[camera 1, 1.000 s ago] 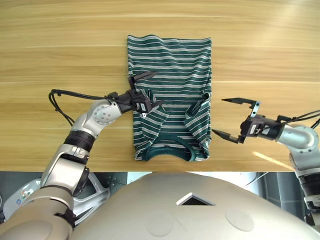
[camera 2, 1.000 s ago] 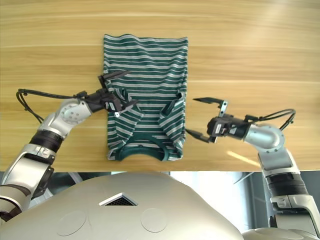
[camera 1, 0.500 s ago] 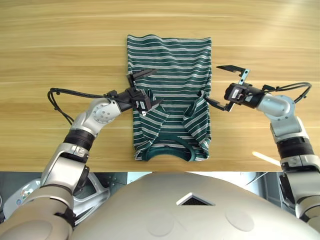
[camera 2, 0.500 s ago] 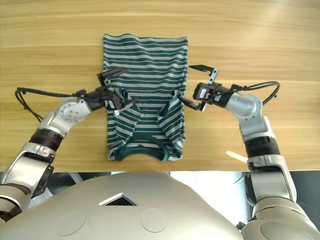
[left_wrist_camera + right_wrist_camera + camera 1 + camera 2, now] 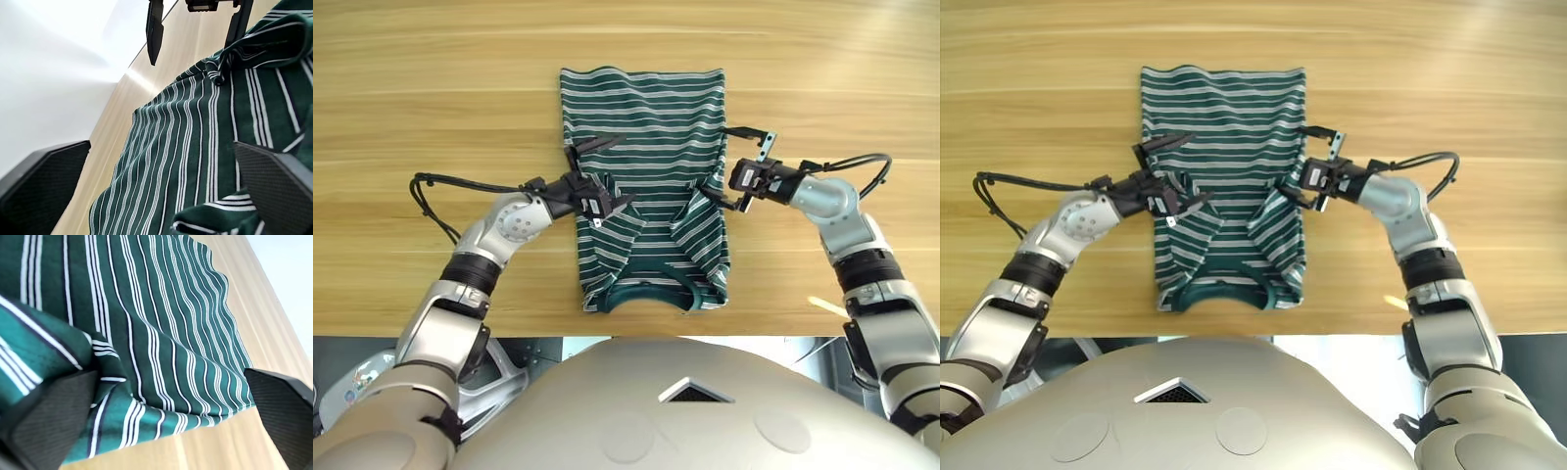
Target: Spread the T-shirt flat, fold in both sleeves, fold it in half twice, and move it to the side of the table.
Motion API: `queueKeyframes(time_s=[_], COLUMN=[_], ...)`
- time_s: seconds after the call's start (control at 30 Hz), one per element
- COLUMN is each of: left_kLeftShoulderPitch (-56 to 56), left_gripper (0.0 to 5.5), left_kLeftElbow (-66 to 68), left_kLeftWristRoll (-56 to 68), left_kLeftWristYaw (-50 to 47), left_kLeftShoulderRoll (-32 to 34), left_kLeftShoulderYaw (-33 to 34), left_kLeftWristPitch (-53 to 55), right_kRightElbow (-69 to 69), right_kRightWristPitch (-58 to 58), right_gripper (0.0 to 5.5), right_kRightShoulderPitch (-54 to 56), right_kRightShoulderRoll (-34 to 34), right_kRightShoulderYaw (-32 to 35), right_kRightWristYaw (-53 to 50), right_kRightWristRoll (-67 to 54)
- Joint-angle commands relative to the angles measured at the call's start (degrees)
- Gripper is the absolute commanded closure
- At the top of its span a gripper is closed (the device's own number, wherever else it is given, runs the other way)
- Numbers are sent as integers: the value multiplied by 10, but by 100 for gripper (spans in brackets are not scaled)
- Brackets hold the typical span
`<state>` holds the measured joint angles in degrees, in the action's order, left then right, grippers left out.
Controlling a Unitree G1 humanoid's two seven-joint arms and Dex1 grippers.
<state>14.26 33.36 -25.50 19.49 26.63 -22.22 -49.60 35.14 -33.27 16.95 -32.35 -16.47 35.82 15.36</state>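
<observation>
nearest the robot, the collar [image 5: 651,291] of the striped t-shirt [image 5: 646,108] lies just inside the desk's [image 5: 431,78] front edge, so the shirt runs lengthwise away from the body with the neck close in. just beyond the collar, the left sleeve [image 5: 607,223] and right sleeve [image 5: 697,220] are both turned in over the chest, meeting in a loose v. that makes the shirt a narrow rectangle, which i take as the sleeve step being done and the first half-fold coming up.

a little farther out, the two hands sit opposite each other at the shirt's side edges, roughly level with the sleeve ends. the left hand [image 5: 626,169] is released, its fingers spread wide over the left edge and gripping nothing. the right hand [image 5: 713,160] is likewise released, its fingers apart and straddling the right edge where the cloth bunches slightly. both wrist views show striped cloth lying between the spread fingers. being level with each other on both edges reads as preparation for a matched pinch, so the cloth would lift evenly rather than skew.

farthest out, the hem [image 5: 641,76] lies flat and fairly square on the desk, with bare wood beyond it to fold or slide across.
</observation>
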Motion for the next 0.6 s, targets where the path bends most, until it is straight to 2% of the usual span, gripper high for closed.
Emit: queueKeyframes(time_s=[0.03,0.13,0.3,0.4,0.5,0.6], left_kLeftShoulderPitch=[-3,-2,16,11,-9,-37], left_gripper=[10,10,10,10,10,10], left_kLeftElbow=[-4,-8,-16,-42,-90,-133], left_kLeftWristRoll=[-1,17,129,227,306,340], left_kLeftWristYaw=[1,3,27,86,178,256], left_kLeftShoulderRoll=[1,5,47,76,100,134], left_kLeftShoulderYaw=[-4,7,72,89,64,45], left_kLeftWristPitch=[3,-1,-23,-30,-27,-9], right_kRightElbow=[70,35,-75,-139,-201,-212], right_kRightWristPitch=[30,5,-2,3,5,3], right_gripper=[11,11,11,11,11,11], right_kRightShoulderPitch=[-5,-14,-57,-84,-114,-141], right_kRightShoulderRoll=[-14,-16,-31,-45,-64,-98], right_kRightShoulderYaw=[-34,-5,44,75,115,143], right_kRightWristYaw=[-26,-10,66,106,146,161], right_kRightWristRoll=[66,-3,-140,-213,-291,-288])
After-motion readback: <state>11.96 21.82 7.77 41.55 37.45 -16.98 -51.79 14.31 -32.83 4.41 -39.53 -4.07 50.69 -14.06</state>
